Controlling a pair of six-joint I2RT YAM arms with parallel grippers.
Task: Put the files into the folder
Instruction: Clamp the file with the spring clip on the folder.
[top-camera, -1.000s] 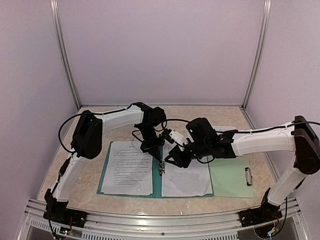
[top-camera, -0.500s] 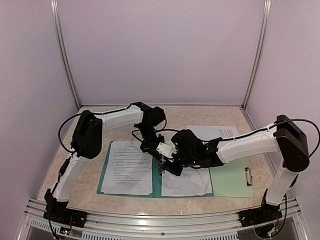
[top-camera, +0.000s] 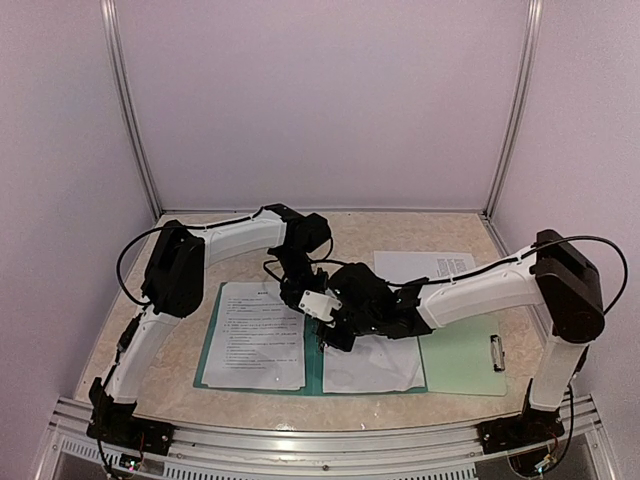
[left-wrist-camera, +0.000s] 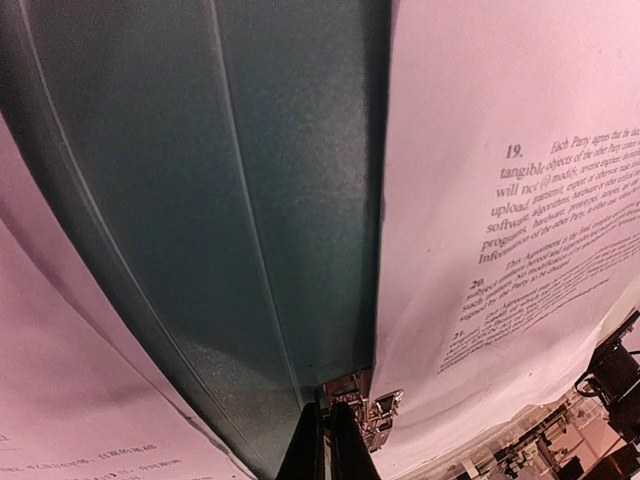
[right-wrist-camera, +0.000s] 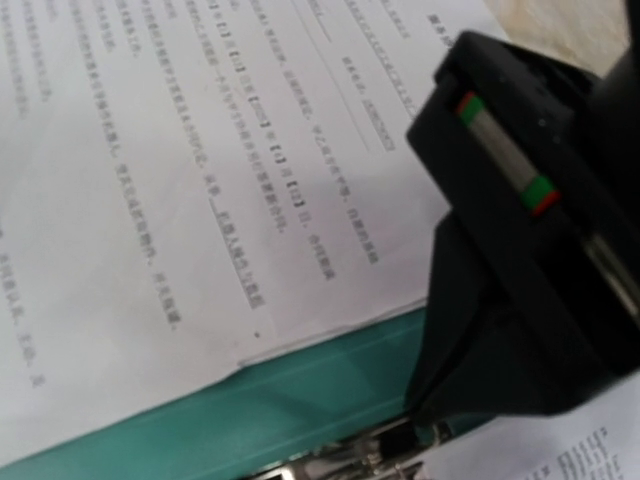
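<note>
Pressing the metal clip (left-wrist-camera: 372, 412) at the spine of the open folder (top-camera: 312, 372), flat on the bench (top-camera: 450, 232), seems to suit the tightly closed left end effector (left-wrist-camera: 322, 430), while the right end effector (top-camera: 330, 338), its opening hidden, should work the clip gently.

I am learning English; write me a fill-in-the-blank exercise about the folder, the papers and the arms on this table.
1. The folder lies open, and files cover ___ of its halves.
2. The pale green clipboard lies to the ___ of the folder.
3. The left end effector, near the folder's spine, is ___.
4. Another file lies ___ the folder, beyond its far right corner.
Missing words: both; right; shut; outside.
</note>
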